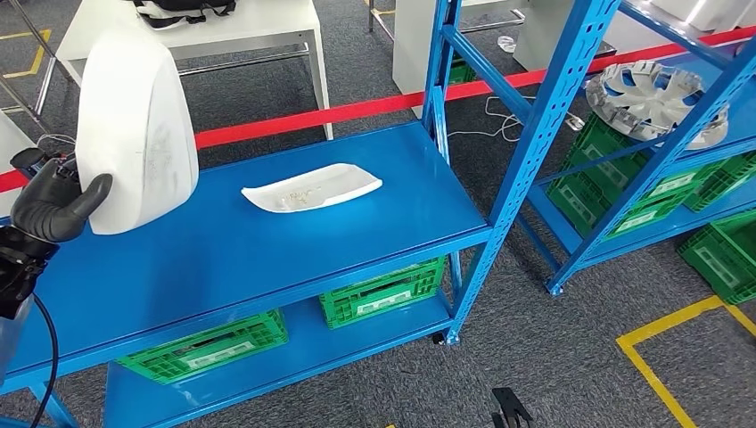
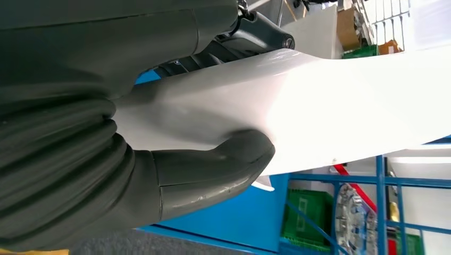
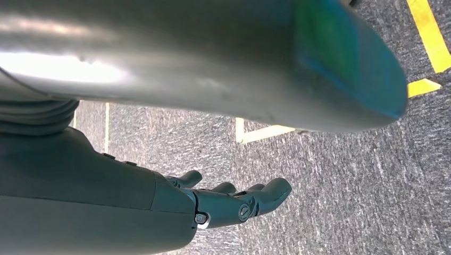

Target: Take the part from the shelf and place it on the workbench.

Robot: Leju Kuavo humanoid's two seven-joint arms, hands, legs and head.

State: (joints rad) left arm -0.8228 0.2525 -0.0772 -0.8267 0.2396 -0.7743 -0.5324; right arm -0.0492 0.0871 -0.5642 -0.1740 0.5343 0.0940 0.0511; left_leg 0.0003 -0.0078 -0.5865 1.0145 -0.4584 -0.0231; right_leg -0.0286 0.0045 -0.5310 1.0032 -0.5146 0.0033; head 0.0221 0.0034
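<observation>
My left hand (image 1: 52, 203) grips a large white curved part (image 1: 134, 134) by its lower edge and holds it upright above the left end of the blue shelf (image 1: 223, 250). In the left wrist view the thumb (image 2: 223, 164) presses on the white part (image 2: 340, 111), with the fingers behind it. A second white part (image 1: 312, 187), long and shallow, lies flat on the middle of the shelf top. My right hand (image 3: 234, 202) hangs over the grey carpet with its fingers loosely extended and nothing in them.
Green crates (image 1: 383, 290) sit on the lower shelf level. A second blue rack (image 1: 624, 134) at the right carries silver wheel covers (image 1: 655, 98) and more green crates. A red barrier tape (image 1: 357, 109) runs behind the shelf, with a white table (image 1: 267, 27) beyond. Yellow floor lines (image 1: 660, 357) mark the carpet.
</observation>
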